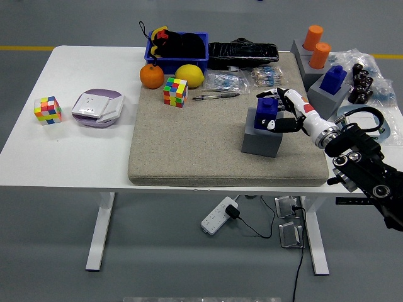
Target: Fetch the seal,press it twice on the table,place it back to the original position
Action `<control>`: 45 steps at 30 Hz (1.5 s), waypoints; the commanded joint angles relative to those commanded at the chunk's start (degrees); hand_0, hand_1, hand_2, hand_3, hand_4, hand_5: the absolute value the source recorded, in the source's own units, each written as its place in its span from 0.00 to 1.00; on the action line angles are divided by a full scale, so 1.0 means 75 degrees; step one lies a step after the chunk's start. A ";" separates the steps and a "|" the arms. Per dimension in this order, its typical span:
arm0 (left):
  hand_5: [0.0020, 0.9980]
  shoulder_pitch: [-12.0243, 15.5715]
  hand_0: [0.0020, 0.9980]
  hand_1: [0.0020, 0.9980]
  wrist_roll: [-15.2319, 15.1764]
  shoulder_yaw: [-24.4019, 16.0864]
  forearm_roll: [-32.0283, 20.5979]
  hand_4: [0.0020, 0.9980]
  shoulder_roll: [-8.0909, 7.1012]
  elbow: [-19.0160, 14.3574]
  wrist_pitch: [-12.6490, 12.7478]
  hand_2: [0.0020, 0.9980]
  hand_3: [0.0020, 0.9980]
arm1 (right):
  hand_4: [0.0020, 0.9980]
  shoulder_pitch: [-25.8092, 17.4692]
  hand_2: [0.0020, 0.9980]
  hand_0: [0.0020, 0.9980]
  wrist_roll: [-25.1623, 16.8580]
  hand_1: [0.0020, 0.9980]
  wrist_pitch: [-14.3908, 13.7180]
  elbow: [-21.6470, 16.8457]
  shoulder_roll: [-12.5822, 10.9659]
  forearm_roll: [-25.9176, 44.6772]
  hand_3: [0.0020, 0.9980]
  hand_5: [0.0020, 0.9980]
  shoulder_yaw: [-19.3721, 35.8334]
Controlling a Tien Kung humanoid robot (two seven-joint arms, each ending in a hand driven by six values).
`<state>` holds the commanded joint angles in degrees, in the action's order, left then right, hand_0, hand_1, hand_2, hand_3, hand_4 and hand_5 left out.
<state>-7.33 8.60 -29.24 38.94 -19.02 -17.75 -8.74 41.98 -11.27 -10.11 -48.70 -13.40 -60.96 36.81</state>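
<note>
White bench (75, 157), beige mat (189, 145), blue seal (267, 112) on grey block (259, 141), white, black and red robot hand (283, 110), orange fruit (152, 76), yellow lemon (189, 75), multicoloured cubes (175, 92), orange cylinders (317, 45) far right

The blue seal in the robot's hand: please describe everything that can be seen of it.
The blue seal is a small blocky stamp, seemingly plastic, with a narrower top part. It stands upright in the top of a grey block holder on the beige mat, towards its right side. The right hand has its fingers closed around it from the right.
</note>
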 joint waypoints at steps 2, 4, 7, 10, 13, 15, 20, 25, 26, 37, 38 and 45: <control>0.29 -0.0003 0.82 0.80 0.0002 0.0005 -0.0002 0.77 -0.0002 0.0003 0.0000 0.77 0.82 | 0.61 0.0011 0.46 0.63 -0.0006 0.47 -0.0002 0.0009 -0.0001 0.0017 0.49 0.00 -0.0020; 0.29 -0.0003 0.82 0.80 0.0001 0.0004 -0.0004 0.77 -0.0004 0.0003 0.0001 0.77 0.82 | 0.61 0.0015 0.46 0.63 -0.0015 0.47 -0.0007 0.0014 0.0000 0.0029 0.49 0.00 -0.0036; 0.29 -0.0005 0.82 0.80 0.0002 0.0006 -0.0007 0.77 -0.0003 0.0006 -0.0001 0.77 0.82 | 0.67 0.0023 0.55 0.66 -0.0030 0.55 -0.0017 0.0016 0.0003 0.0040 0.57 0.00 -0.0059; 0.29 -0.0002 0.82 0.80 0.0004 0.0008 -0.0008 0.77 0.0001 0.0005 -0.0003 0.77 0.82 | 0.67 0.0027 0.55 0.66 -0.0032 0.55 -0.0024 0.0019 0.0009 0.0034 0.57 0.00 -0.0075; 0.29 -0.0003 0.82 0.80 0.0001 0.0006 -0.0006 0.77 0.0002 0.0001 -0.0002 0.77 0.82 | 0.78 0.0031 0.70 0.73 -0.0033 0.71 -0.0006 0.0028 0.0011 0.0025 0.71 0.00 -0.0085; 0.29 -0.0002 0.82 0.80 0.0000 0.0005 -0.0007 0.77 0.0002 0.0002 -0.0002 0.77 0.82 | 0.78 0.0035 0.70 0.73 -0.0030 0.71 -0.0003 0.0032 0.0012 0.0027 0.71 0.00 -0.0098; 0.29 0.0003 0.82 0.80 0.0003 0.0009 -0.0008 0.77 0.0005 0.0006 -0.0003 0.77 0.82 | 0.82 0.0037 0.74 0.76 -0.0025 0.74 -0.0002 0.0038 0.0013 0.0017 0.74 0.00 -0.0123; 0.29 0.0007 0.82 0.80 0.0002 0.0006 -0.0011 0.77 0.0010 0.0006 -0.0004 0.77 0.82 | 0.83 0.0046 0.76 0.78 -0.0024 0.77 -0.0019 0.0040 0.0017 0.0008 0.76 0.00 -0.0137; 0.29 0.0004 0.82 0.80 0.0002 0.0005 -0.0011 0.77 0.0011 0.0006 -0.0004 0.77 0.82 | 0.83 0.0053 0.76 0.78 -0.0020 0.77 -0.0021 0.0039 0.0018 0.0004 0.76 0.00 -0.0138; 0.30 0.0002 0.82 0.80 0.0002 0.0005 -0.0014 0.76 0.0007 0.0006 -0.0008 0.77 0.82 | 0.85 0.0072 0.78 0.80 -0.0006 0.79 -0.0014 0.0038 0.0020 0.0009 0.78 0.00 -0.0177; 0.30 0.0004 0.82 0.80 0.0004 0.0006 -0.0013 0.76 0.0008 0.0005 -0.0010 0.77 0.82 | 0.85 0.0072 0.78 0.80 0.0001 0.79 -0.0007 0.0036 0.0021 0.0004 0.78 0.00 -0.0183; 0.30 0.0011 0.82 0.80 0.0002 0.0006 -0.0010 0.76 -0.0003 -0.0003 -0.0010 0.77 0.82 | 0.90 0.0067 0.83 0.82 -0.0068 0.84 -0.0129 0.0036 0.0027 -0.0002 0.85 0.00 -0.0232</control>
<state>-7.25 8.62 -29.19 38.87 -19.04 -17.77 -8.81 42.48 -11.78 -11.08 -48.44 -13.20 -60.98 35.07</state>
